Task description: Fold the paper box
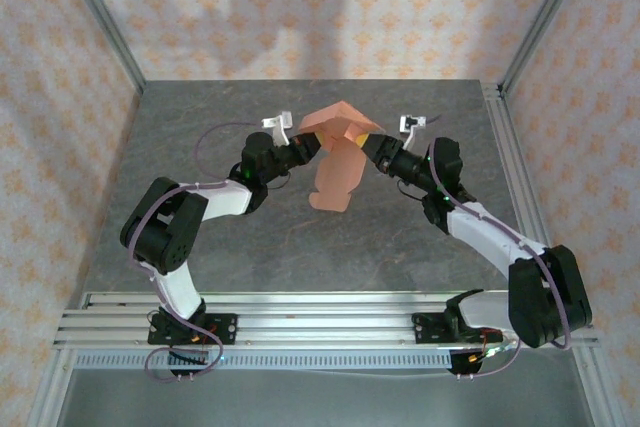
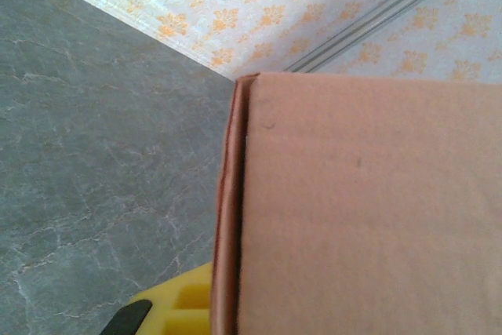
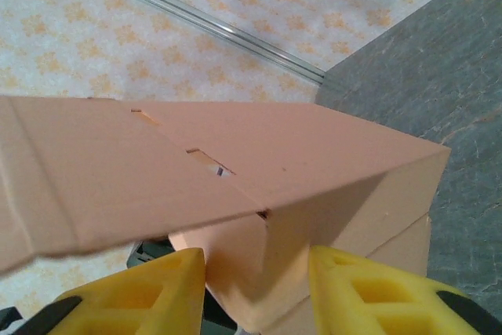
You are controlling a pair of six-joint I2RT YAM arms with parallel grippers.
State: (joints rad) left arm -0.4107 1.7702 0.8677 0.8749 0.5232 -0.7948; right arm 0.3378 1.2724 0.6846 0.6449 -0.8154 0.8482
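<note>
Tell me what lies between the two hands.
The paper box, partly folded, spans the gap between left hand and right hand in the top view.

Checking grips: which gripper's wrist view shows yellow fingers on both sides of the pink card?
The right gripper: its fingers flank the paper box. The left gripper, in its view, shows one finger beside it.

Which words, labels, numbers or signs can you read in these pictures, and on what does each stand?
None can be read.
The paper box is plain pink card with slots and creases; the wallpaper carries orange leaf motifs, not letters.
The small white parts near the wrists are too small to tell.
</note>
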